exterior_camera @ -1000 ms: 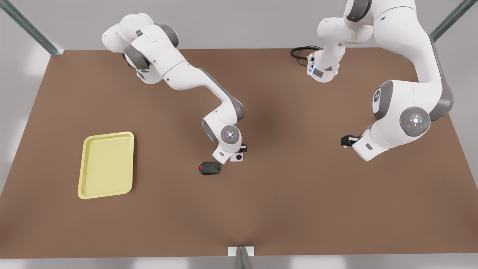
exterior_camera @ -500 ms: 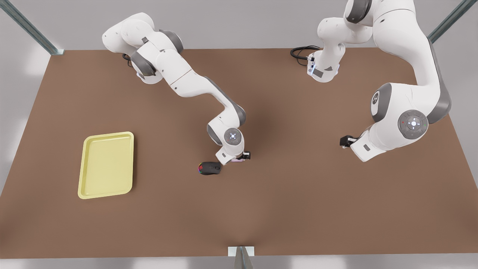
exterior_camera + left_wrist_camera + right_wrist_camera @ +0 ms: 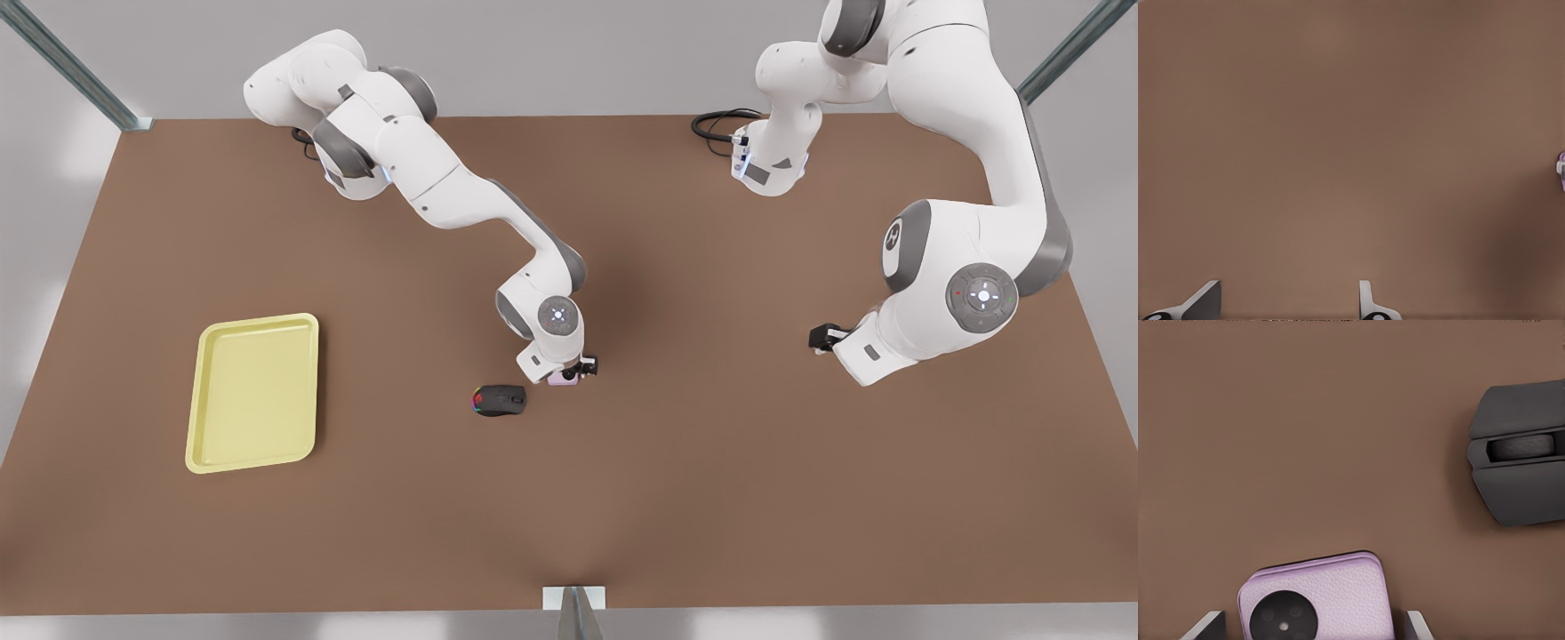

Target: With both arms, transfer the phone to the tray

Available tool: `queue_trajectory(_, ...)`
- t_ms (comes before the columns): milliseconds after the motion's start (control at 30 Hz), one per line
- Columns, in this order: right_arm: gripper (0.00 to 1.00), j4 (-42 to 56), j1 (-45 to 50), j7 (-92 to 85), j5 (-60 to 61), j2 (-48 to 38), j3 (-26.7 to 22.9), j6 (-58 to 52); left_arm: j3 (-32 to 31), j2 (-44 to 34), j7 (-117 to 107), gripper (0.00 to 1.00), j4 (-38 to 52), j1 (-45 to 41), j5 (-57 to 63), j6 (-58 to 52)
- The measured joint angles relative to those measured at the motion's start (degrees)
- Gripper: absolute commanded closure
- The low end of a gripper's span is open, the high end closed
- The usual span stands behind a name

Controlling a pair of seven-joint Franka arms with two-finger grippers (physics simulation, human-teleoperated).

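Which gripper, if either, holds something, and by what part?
Neither yet. The right gripper straddles the phone with open fingers beside its edges; the left gripper waits open.

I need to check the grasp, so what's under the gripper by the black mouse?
The small pale pink phone lies flat on the brown table, between the right gripper's open fingers. Its lower part is out of sight.

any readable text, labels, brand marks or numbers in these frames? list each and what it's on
None readable.
Phone: one black circle on its face, no lettering.
Mouse: coloured lights, no logo legible.
Tray: plain yellow.
Arms: round grey joint caps with small light dots, plus a white mark on the grey joint of the arm on the front view's right, too small to read.
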Motion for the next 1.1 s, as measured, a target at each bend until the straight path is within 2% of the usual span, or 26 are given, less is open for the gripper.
queue_trajectory(267,0.08,-0.4,0.1,0.5,-0.1,0.2,0.0,0.6,0.0,0.3,0.3,0.00,0.2,0.0,0.0,0.1)
queue_trajectory(333,0.18,-0.4,0.1,0.5,-0.1,0.1,0.0,0.7,0.0,0.3,0.4,0.00,0.4,0.0,0.0,0.1)
queue_trajectory(467,0.25,-0.4,0.1,0.2,0.1,0.2,0.0,0.9,0.0,0.3,0.5,0.00,0.4,0.0,0.1,0.1)
queue_trajectory(933,0.25,-2.1,-0.5,-1.3,0.3,-2.4,0.0,1.0,0.1,0.4,0.7,0.00,0.5,0.0,0.0,0.1)
queue_trajectory(1033,0.25,-5.3,-2.8,-2.5,0.3,-6.7,-0.1,0.8,0.1,0.4,0.8,0.00,0.5,0.0,0.0,0.1)
queue_trajectory(1100,0.25,-10.8,-6.0,-4.0,0.4,-12.1,-0.1,0.6,0.1,0.4,0.8,0.00,0.5,0.0,0.0,0.1)
